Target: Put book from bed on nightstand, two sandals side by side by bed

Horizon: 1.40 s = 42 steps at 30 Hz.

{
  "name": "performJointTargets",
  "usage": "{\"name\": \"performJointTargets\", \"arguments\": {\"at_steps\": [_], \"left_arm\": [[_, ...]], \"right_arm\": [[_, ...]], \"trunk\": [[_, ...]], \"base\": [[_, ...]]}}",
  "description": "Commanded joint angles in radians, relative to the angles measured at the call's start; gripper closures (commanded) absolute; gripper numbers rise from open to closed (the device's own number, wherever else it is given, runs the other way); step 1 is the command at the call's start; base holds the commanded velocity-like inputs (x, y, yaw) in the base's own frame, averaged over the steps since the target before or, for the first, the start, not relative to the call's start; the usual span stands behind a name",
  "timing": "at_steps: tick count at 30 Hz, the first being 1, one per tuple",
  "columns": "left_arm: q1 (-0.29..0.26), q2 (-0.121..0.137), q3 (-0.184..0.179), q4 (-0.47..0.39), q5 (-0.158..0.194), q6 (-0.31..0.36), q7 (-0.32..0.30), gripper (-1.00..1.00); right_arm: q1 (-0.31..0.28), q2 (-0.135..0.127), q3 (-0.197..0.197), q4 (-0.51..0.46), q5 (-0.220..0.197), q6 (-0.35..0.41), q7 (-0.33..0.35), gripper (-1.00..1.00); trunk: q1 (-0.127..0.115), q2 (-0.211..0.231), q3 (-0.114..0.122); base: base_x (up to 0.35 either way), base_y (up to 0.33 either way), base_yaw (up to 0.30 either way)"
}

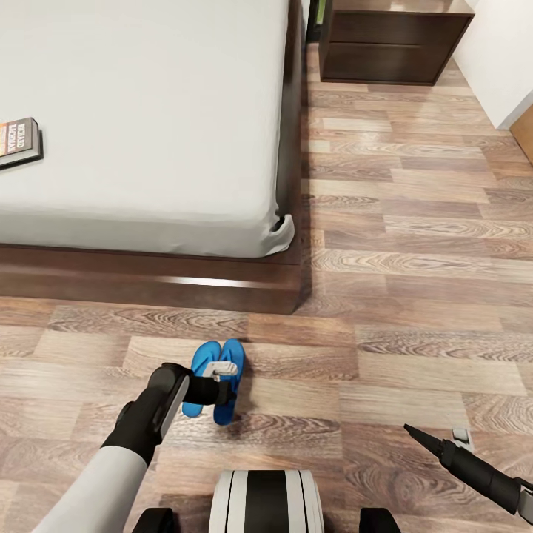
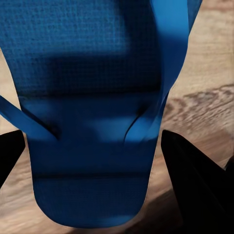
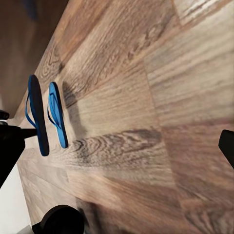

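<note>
We see the book (image 1: pixel 18 141) at the frame's left edge on the bed (image 1: pixel 148 111), its orange title unreadable. Both sandals (image 1: pixel 215 370) lie side by side on the floor (image 1: pixel 414 296), lower centre. Left gripper (image 1: pixel 222 368) hangs spread over them; right gripper (image 1: pixel 414 435): cannot tell.

Left claw (image 1: pixel 222 368) hides the sandals' (image 1: pixel 231 354) middles — book (image 1: pixel 18 141) cut off.

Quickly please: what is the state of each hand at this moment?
Left hand: open, fingers either side of a blue sandal on the floor, not closed on it.
Right hand: cannot be told; it hangs over bare floor, holding nothing visible.
</note>
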Motion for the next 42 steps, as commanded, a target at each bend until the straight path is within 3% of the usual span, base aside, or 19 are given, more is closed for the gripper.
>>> {"name": "performJointTargets", "arguments": {"at_steps": [1,6,26,42], "left_arm": [[0.000,-0.001,0.000,-0.002,-0.004,0.003,0.002,1.00],[0.000,-0.003,0.000,-0.013,-0.004,-0.004,0.017,1.00],[0.000,-0.007,0.000,-0.050,-0.005,-0.038,0.021,1.00],[0.000,-0.003,0.002,-0.064,-0.005,-0.038,0.021,1.00]], "right_arm": [[0.000,0.000,-0.008,0.001,0.005,0.011,0.004,-1.00],[0.000,0.000,-0.008,0.001,0.005,0.011,0.004,-1.00],[0.000,0.001,-0.008,0.001,0.005,0.010,0.004,-1.00],[0.000,0.003,-0.008,0.001,0.005,0.009,0.004,-1.00]], "trunk": [[0.000,0.000,-0.001],[0.000,0.000,-0.001],[0.009,-0.005,-0.078],[0.009,-0.005,-0.078]], "base": [[0.000,0.000,0.000],[0.000,0.000,0.000],[0.000,0.000,0.000],[0.000,0.000,0.000]]}}
